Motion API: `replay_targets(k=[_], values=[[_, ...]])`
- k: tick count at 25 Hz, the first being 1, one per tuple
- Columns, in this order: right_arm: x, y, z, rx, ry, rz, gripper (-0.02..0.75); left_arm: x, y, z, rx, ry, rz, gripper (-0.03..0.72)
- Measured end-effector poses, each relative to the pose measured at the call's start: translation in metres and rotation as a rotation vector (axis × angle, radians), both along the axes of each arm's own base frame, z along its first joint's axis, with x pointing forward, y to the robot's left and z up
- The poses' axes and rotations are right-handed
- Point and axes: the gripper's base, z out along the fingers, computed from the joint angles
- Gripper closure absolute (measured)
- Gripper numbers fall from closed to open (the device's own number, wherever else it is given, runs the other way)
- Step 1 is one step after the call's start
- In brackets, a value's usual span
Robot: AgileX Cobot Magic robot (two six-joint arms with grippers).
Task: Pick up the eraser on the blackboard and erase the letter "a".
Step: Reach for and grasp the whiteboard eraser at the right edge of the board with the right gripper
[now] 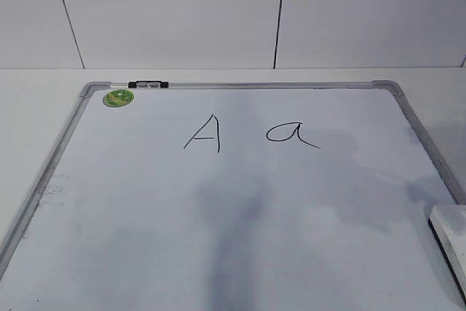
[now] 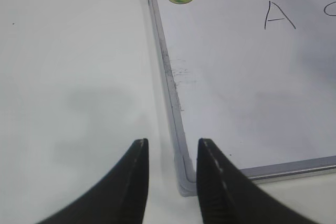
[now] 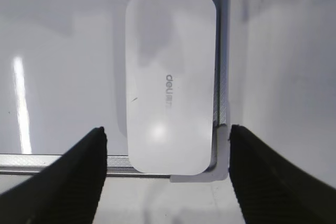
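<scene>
The eraser is shown in the blackboard's near right corner, against the frame. The right hand is spread wide above it, empty. The letter "a" is surrounded by bare board. The left hand, partly parted and empty, is placed over the near left corner.

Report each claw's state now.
Left claw: partly open, empty, above the blackboard corner.
Right claw: wide open, empty, over the eraser.

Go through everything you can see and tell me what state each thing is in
Eraser: flat on the board's corner, not held.
Letter a: not erased.
Capital A: intact.
Magnet: stuck on board.
Right gripper: open, straddling the eraser.
Left gripper: open, empty.
</scene>
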Motion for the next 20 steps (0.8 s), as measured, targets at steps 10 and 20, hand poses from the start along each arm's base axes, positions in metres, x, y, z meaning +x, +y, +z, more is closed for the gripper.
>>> replay_targets(k=[10,20], values=[[0.006,0.000,-0.003,-0.003,-0.025,0.003,0.153,0.000,0.000,0.000,0.000,0.000,0.000,0.454],[0.008,0.001,-0.011,0.000,0.046,0.028,0.158,0.000,0.000,0.000,0.000,0.000,0.000,0.454]])
